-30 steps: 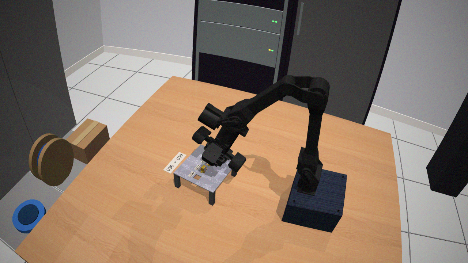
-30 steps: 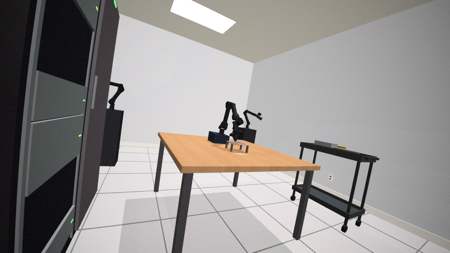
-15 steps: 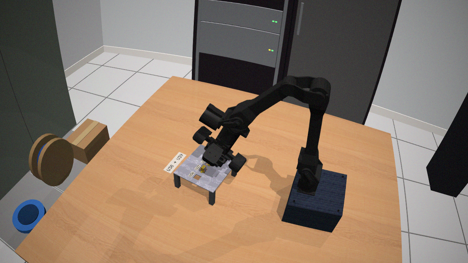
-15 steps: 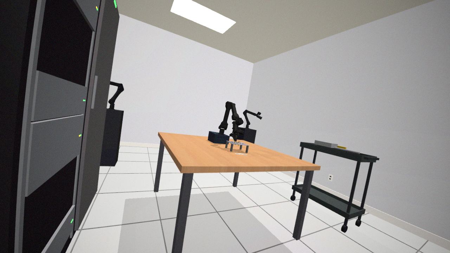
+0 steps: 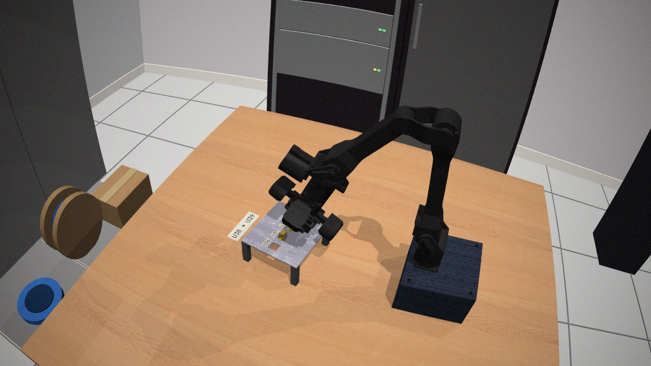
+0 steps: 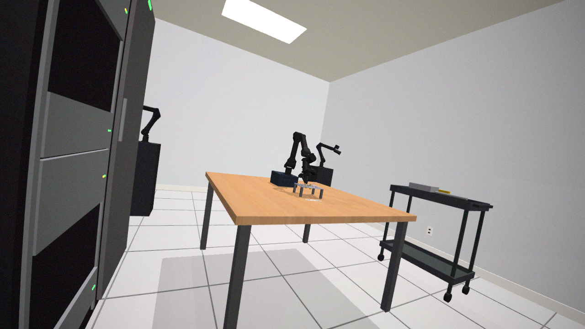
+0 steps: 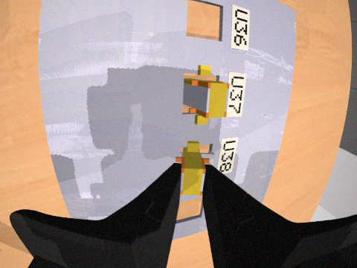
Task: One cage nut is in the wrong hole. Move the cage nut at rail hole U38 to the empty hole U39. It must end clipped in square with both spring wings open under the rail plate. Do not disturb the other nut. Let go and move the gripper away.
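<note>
Clenched tight on the yellow nut (image 7: 192, 182), with one black fingertip on each side, down at the end of the gripper (image 5: 291, 227) (image 6: 306, 183) (image 7: 193, 167). At the U38 tag (image 7: 227, 155), with a bit of the U38 hole (image 7: 207, 148) showing past the nut's far end. Too hidden to tell if still clipped in or pulled free. Just past the nut, between the fingers, one more open hole (image 7: 189, 211), with no tag to be seen beside it. Next to U38, at the U37 tag (image 7: 236, 94), the other nut (image 5: 282, 235) (image 7: 218, 98), sitting in its own hole and not touched by the fingers. Farther along, an open hole (image 5: 274, 246) (image 7: 204, 20) by the U36 tag (image 5: 266, 242) (image 7: 240, 27). All on the gray plate (image 5: 298, 254) (image 7: 156, 48), up on short legs on the wood table (image 5: 204, 282) (image 6: 319, 210). Near the plate, flat on the table, a white note (image 5: 243, 226) (image 6: 312, 199) marked U38, arrow, U39.
</note>
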